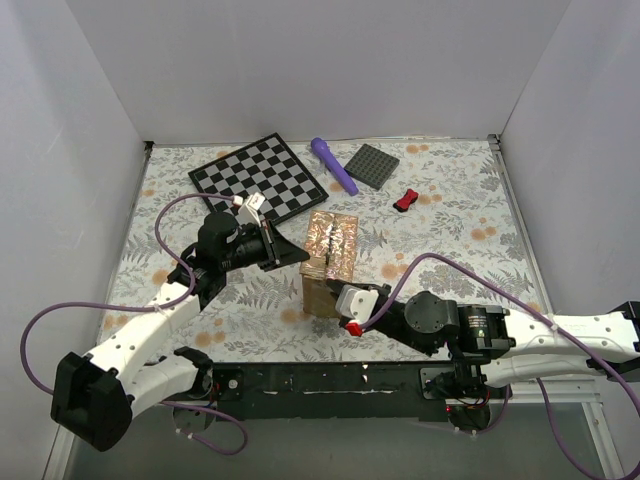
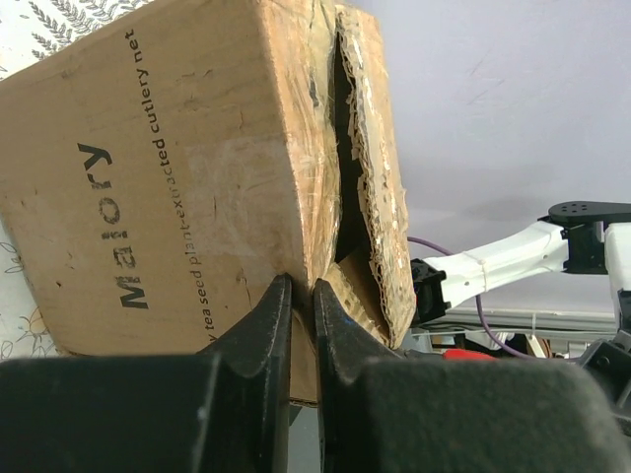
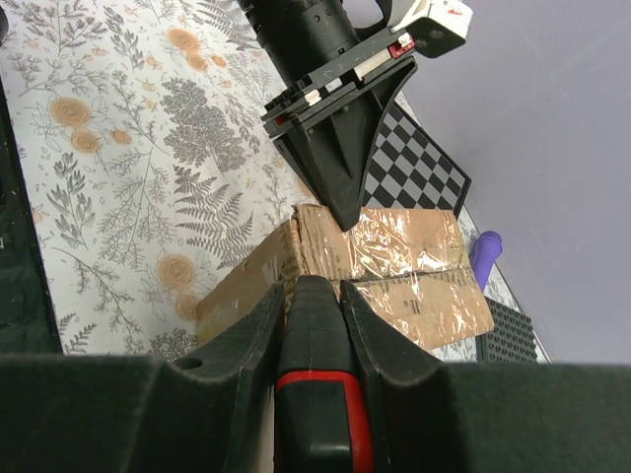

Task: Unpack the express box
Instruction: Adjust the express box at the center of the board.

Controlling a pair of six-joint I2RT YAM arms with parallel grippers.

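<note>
The express box [image 1: 332, 250] stands mid-table, a brown carton with shiny tape over its top flaps. My left gripper [image 1: 300, 257] is at its left top edge. In the left wrist view the gripper [image 2: 301, 286] is shut on a cardboard edge of the box [image 2: 168, 177], beside a gaping seam. My right gripper [image 1: 345, 300] is at the box's near side. In the right wrist view it [image 3: 314, 291] is shut on a black and red cutter [image 3: 317, 394], whose tip touches the near top edge of the box [image 3: 394, 266] by the flap seam.
A checkerboard [image 1: 262, 178] lies at the back left. A purple cylinder [image 1: 333, 165], a flat dark grey square plate [image 1: 374, 165] and a small red object [image 1: 405, 200] lie behind the box. White walls enclose the table on three sides.
</note>
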